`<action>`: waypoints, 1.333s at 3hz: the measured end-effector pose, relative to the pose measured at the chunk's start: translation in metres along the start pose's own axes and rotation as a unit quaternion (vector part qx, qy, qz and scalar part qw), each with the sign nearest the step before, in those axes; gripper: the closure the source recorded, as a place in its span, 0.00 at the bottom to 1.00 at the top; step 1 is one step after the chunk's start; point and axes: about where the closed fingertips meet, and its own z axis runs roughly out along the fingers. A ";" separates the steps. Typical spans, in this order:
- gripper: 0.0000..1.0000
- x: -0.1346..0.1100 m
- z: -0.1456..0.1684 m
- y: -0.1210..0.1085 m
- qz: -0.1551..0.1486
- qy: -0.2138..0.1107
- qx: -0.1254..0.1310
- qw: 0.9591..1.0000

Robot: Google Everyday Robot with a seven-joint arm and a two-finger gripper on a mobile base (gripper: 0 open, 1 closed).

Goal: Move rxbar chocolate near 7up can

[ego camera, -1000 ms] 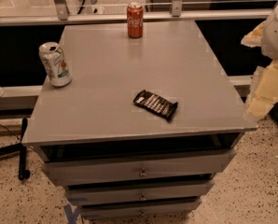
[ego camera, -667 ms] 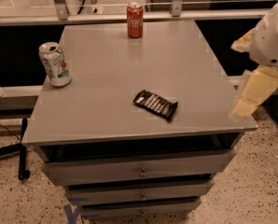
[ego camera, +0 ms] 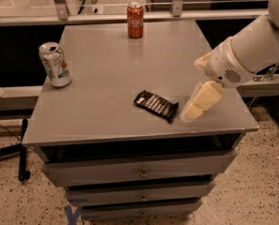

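Hovering just at 3 o'clock of rxbar (ego camera: 156, 105): gripper (ego camera: 191, 114), open-or-closed can't tell; 7up can (ego camera: 55, 64) at rxbar's 10 o'clock, well apart.

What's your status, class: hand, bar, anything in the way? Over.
Hand low at right end of flat black shiny snack-bar wrapper, no grasp seen. Wrapper lies apart from dented silvery-white can on the left. Nothing stands between them.

rxbar chocolate (ego camera: 156, 105) front-centre on cabinet top (ego camera: 106, 41), gripper (ego camera: 190, 112) just right, perhaps touching, 7up can (ego camera: 55, 64) far left
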 end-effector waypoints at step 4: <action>0.01 -0.035 0.083 0.008 0.045 -0.108 -0.028 0.993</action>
